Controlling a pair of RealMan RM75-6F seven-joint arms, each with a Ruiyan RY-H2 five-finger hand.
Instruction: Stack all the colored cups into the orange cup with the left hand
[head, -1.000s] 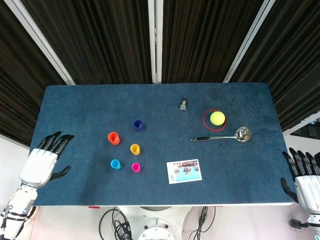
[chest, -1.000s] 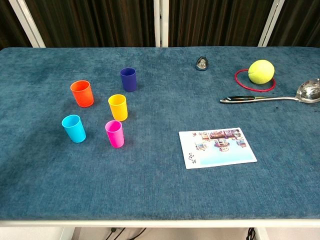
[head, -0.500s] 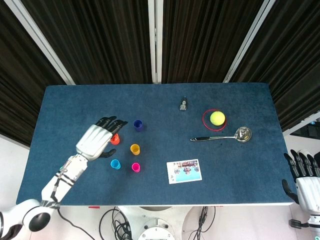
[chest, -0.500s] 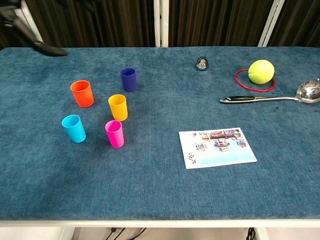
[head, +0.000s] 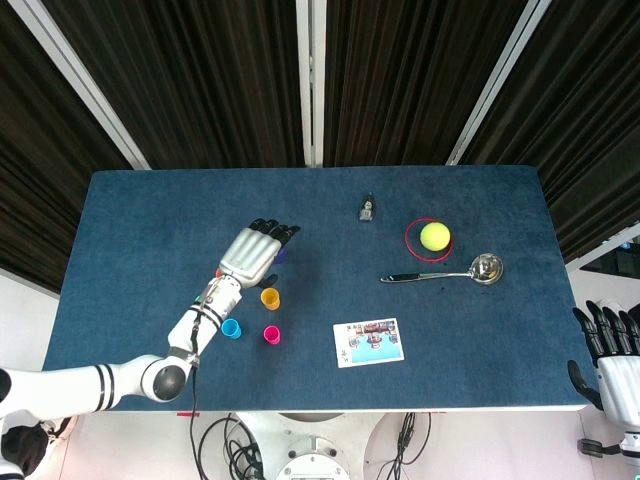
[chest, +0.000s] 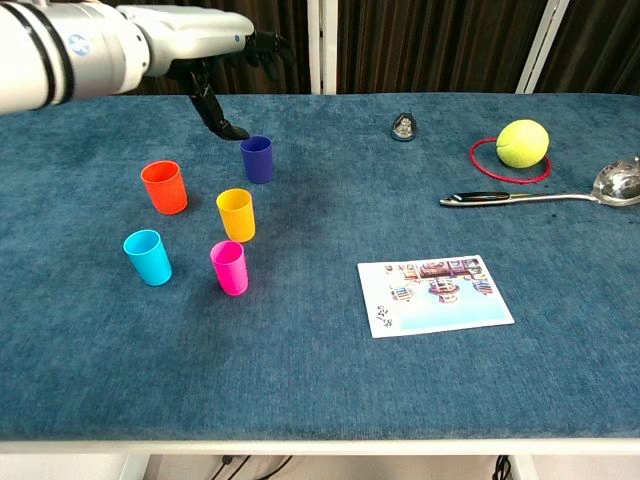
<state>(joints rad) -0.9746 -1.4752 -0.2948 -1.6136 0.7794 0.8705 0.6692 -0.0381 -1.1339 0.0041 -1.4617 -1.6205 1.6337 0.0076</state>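
Left hand (head: 252, 252) spread, seemingly above cups

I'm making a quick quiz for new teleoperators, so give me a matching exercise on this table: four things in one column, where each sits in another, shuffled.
Things:
1. purple cup
2. tennis ball
3. spoon
4. pink cup

Places:
A. inside the red ring
B. just right of the blue cup
C. below the left hand, near its thumb
D. lying flat, bowl toward the table's right edge

Pairs: 1-C, 2-A, 3-D, 4-B
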